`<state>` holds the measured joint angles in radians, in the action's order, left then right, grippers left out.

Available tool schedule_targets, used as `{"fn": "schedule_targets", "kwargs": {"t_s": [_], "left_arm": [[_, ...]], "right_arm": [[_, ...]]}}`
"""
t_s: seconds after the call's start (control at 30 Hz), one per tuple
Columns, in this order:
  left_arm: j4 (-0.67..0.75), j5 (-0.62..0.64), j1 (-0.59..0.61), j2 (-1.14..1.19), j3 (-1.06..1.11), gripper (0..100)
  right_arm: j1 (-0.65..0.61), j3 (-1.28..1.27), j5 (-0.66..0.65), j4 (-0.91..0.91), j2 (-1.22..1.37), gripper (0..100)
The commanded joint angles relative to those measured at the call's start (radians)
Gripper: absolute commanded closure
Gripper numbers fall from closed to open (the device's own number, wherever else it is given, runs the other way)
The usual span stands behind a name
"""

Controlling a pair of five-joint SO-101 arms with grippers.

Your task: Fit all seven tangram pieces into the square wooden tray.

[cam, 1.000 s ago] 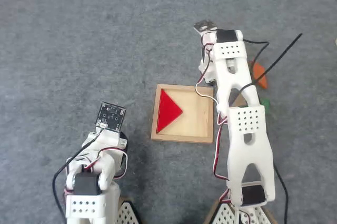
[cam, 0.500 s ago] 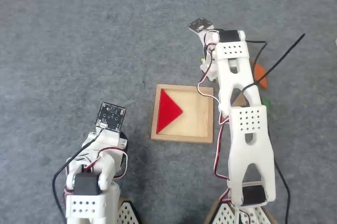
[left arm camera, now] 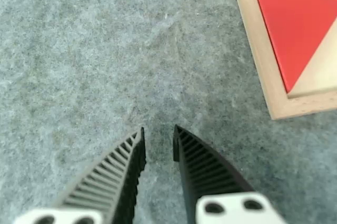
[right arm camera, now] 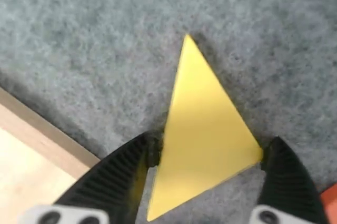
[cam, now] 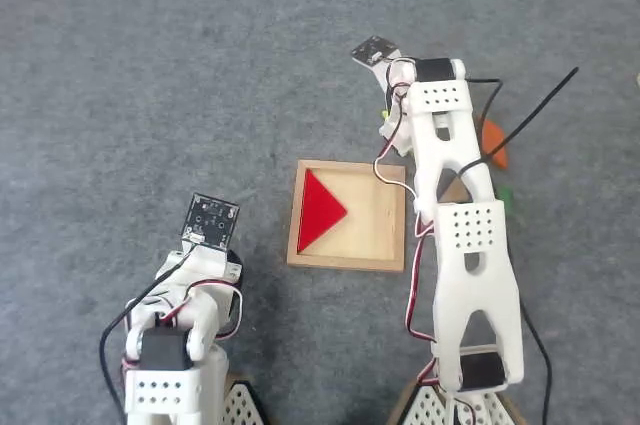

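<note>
The square wooden tray (cam: 385,207) lies mid-table with a red triangle (cam: 318,210) flat in its left part. Just beyond the tray's far right corner my right gripper (right arm camera: 205,150) is shut on a yellow triangle (right arm camera: 202,113); one finger presses one of the triangle's corners, the other the long side opposite, and another corner points out over the carpet. A sliver of the yellow triangle (cam: 385,115) shows under the right arm (cam: 440,135). Low over bare carpet left of the tray (left arm camera: 263,76) sits my left gripper (left arm camera: 158,137), holding nothing. Only a narrow gap separates its fingers.
An orange piece (cam: 493,140) and a green piece (cam: 503,195) lie on the carpet right of the right arm, partly hidden by it. The left arm's base (cam: 175,365) is at the near left. Grey carpet (cam: 150,95) stretches far and left.
The right arm's wrist has shifted a little to the left beyond the tray's far right corner. The left arm, tray and red triangle have stayed put.
</note>
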<state>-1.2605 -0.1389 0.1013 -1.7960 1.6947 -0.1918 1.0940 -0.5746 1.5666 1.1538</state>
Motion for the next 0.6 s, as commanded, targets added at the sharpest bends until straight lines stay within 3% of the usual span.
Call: {"fn": "schedule_targets", "kwargs": {"t_s": [0.0,0.3,0.57], "left_arm": [[-0.003,-0.011,0.002,-0.021,-0.012,91],[-0.003,-0.011,0.002,-0.021,-0.012,91],[-0.003,-0.011,0.002,-0.021,-0.012,91]], "right_arm": [[-0.007,-0.002,-0.015,0.01,0.013,75.9],[-0.005,0.012,-0.014,0.041,0.01,76.0],[0.002,0.305,0.011,0.226,0.007,76.0]]}}
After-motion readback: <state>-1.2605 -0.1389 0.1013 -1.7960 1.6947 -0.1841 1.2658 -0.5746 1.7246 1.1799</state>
